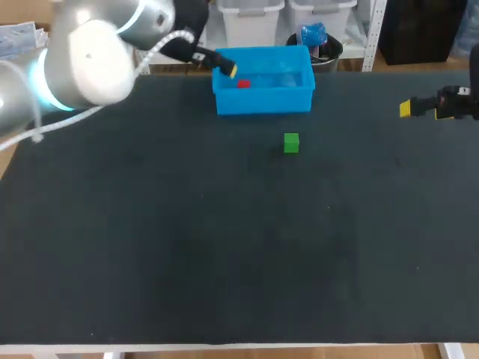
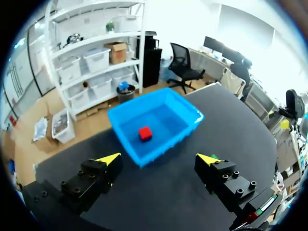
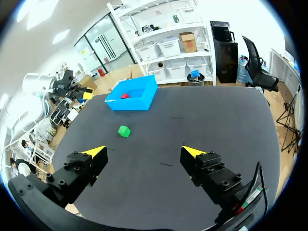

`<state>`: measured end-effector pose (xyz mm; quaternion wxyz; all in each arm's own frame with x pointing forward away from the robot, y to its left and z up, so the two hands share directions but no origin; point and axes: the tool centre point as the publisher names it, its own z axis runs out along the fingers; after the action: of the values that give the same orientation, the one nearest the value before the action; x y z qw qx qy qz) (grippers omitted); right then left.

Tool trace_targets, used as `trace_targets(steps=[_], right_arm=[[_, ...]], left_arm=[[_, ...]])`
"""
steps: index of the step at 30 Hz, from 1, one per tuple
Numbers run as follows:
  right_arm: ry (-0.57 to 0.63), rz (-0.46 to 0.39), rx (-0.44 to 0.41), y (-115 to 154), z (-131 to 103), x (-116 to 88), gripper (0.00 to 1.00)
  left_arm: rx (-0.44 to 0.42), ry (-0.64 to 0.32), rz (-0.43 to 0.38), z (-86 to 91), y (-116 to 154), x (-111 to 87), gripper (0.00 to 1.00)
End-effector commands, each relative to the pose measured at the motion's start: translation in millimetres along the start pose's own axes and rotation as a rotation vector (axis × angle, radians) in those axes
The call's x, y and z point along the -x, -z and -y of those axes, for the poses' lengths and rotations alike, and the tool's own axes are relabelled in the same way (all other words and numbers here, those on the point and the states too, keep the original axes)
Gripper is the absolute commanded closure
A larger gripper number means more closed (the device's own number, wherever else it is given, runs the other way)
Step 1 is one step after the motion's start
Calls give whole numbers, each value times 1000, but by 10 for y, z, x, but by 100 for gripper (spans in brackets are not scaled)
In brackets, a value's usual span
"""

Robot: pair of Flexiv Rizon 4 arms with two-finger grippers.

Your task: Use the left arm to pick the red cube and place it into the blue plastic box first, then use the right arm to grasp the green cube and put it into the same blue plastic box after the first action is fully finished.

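1. Left end effector (image 1: pixel 228 69): fingers wide apart, holding nothing. It sits at the blue plastic box (image 1: pixel 262 102), by the rim on the left arm's side.
2. Red cube (image 1: pixel 243 84) lies inside the box on its floor. In the left wrist view the red cube (image 2: pixel 145 133) is ahead of the left end effector (image 2: pixel 159 160), in line with the open gap and touching neither finger. Judgement: first placement looks done, cube released.
3. Right end effector (image 1: pixel 408 108): also open and empty, out over the bench (image 1: pixel 187 247) on the right arm's side.
4. Green cube (image 1: pixel 291 143) sits on the bench, just outside the box's near wall, not touching it.
5. Key relation: in the right wrist view the green cube (image 3: pixel 124 131) is ahead of the right end effector (image 3: pixel 144 151) and well apart. It falls within the gap's line but closer to one finger. The blue plastic box (image 3: pixel 139 102) is further ahead, beyond the cube, with the red cube (image 3: pixel 124 96) showing inside.
6. The cube has no long axis; any pair of opposite faces will do. Its faces look slightly turned against the fingers, though this is hard to tell.
7. Judgement: the right arm goes next. It should reach forward and down to the green cube, straddle it, then carry on the same way to the box.
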<state>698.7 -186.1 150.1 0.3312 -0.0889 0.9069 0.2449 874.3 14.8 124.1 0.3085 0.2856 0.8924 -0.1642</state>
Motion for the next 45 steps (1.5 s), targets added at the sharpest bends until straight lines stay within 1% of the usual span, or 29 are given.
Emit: trace_targets(steps=[1, 4, 9, 13, 18, 25, 27, 30, 39, 41, 44, 45], right_arm=[[0, -1, -3, -4, -3, 3, 0], [0, -1, -3, -4, -3, 3, 0], [0, -1, -3, -4, -3, 3, 0], [0, -1, -3, -4, -3, 3, 0], [0, -1, -3, -4, -3, 3, 0], [0, -1, -3, -4, -3, 3, 0], [0, -1, -3, -4, -3, 3, 0], [0, -1, -3, -4, -3, 3, 0], [0, -1, -3, -4, -3, 3, 0], [21, -58, -32, -99, -91, 36, 0], [-2, -125, -48, -309, -198, 78, 0], [-22, -129, -40, -369, -243, 92, 0]], left_arm=[[-14, 12, 218, 4, 1104, -964, 0], [-30, 12, 228, 10, 1174, -1075, 0], [-54, 2, 243, 48, 1248, -1205, 0], [-76, -10, 237, 88, 1285, -1314, 0], [-97, -9, 225, 79, 1323, -1410, 0], [-121, -29, 214, 65, 1346, -1436, 0], [-143, -40, 201, 80, 1346, -1438, 0], [-153, -50, 175, 107, 1341, -1441, 0], [-153, -50, 175, 107, 1341, -1441, 0], [-153, -50, 175, 107, 1341, -1441, 0], [-153, -50, 175, 107, 1341, -1441, 0], [-153, -50, 175, 107, 1341, -1441, 0]])
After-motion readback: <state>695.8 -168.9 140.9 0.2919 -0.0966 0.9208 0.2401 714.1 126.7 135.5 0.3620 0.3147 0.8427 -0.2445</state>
